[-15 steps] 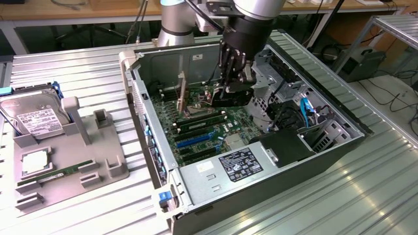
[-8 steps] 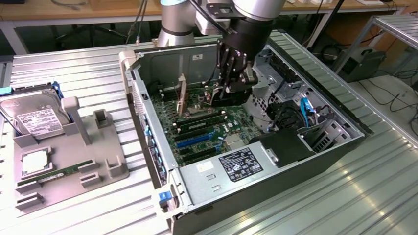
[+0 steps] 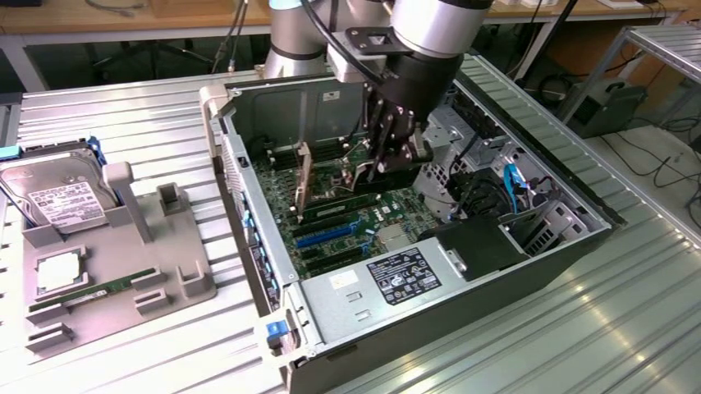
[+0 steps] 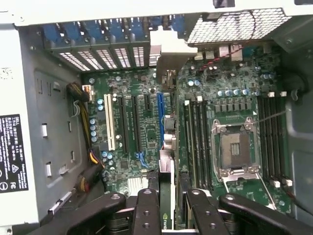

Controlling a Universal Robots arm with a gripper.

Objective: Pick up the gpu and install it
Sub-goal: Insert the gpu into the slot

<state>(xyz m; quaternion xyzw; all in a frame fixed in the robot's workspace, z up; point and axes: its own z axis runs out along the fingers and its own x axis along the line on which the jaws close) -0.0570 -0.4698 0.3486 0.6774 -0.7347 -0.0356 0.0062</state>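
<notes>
Exterior view: the claw [image 3: 386, 172] was down inside the open case [image 3: 570, 238], which lay on the ribbed surface [image 3: 131, 115]. It was clamped on the gpu [image 3: 340, 176]. The card stood on edge over the motherboard [image 3: 328, 246], in the half of the case towards the rear wall. I couldn't tell whether its lower edge had met a slot.

Risk here: the grip was on the top edge at one end, so a push down could pivot the card and seat one end only. The claw body also sat close to the drive cage [image 3: 449, 156], so side correction looked limited.

Wrist view: the gpu [image 4: 166, 171] was edge-on between the claw [image 4: 171, 213] fingers [image 4: 146, 210], both pressed on its faces. The card ran towards the rear edge of the board and its bracket [image 4: 164, 49] was still short of the rear slot openings [image 4: 122, 56]. It lay just beside the blue slot [image 4: 160, 117], between that and the memory slots [image 4: 195, 142], and it hid whatever it sat over.

Risks:
- Small lateral offset: the edge connector would land on the slot wall or the board, not in the slot.
- Bracket tongue catching the rear wall: the card would jam tilted.
- Force on a misaligned card: slip in the grip, or a bent slot.
</notes>
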